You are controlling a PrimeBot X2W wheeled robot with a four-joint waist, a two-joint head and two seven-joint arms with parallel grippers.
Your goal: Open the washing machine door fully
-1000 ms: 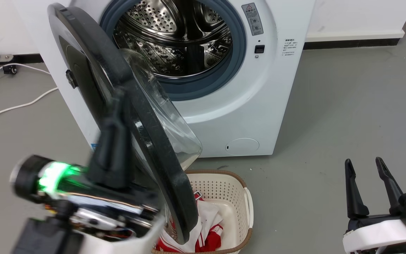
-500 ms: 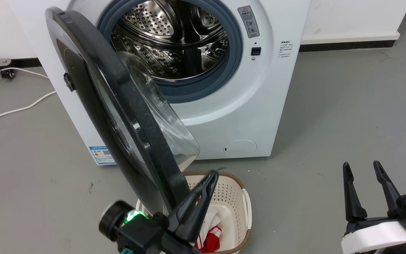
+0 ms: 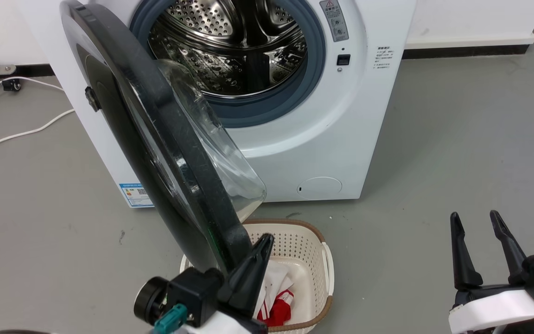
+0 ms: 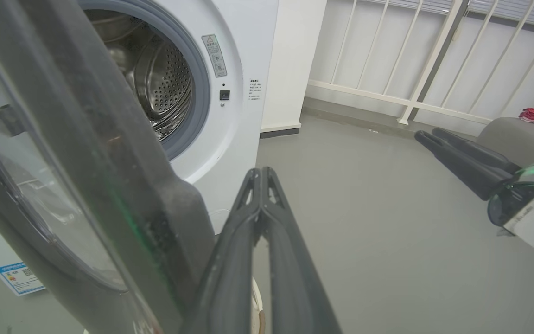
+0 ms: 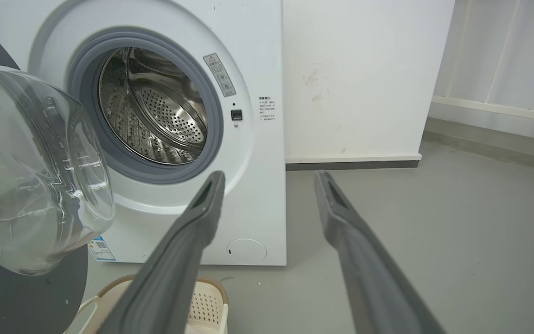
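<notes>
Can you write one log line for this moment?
washing machine door: partly open | left end effector: shut, beside door rim | right end effector: open, empty

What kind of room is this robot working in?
Likely a laundry or utility room: a white front-loading washing machine with its door swung open, a laundry basket holding clothes, and a grey floor.

A bare laundry room: white front-loading washing machine (image 3: 322,139), laundry basket (image 3: 305,246) of clothes (image 3: 276,310), grey floor (image 3: 457,139).
</notes>
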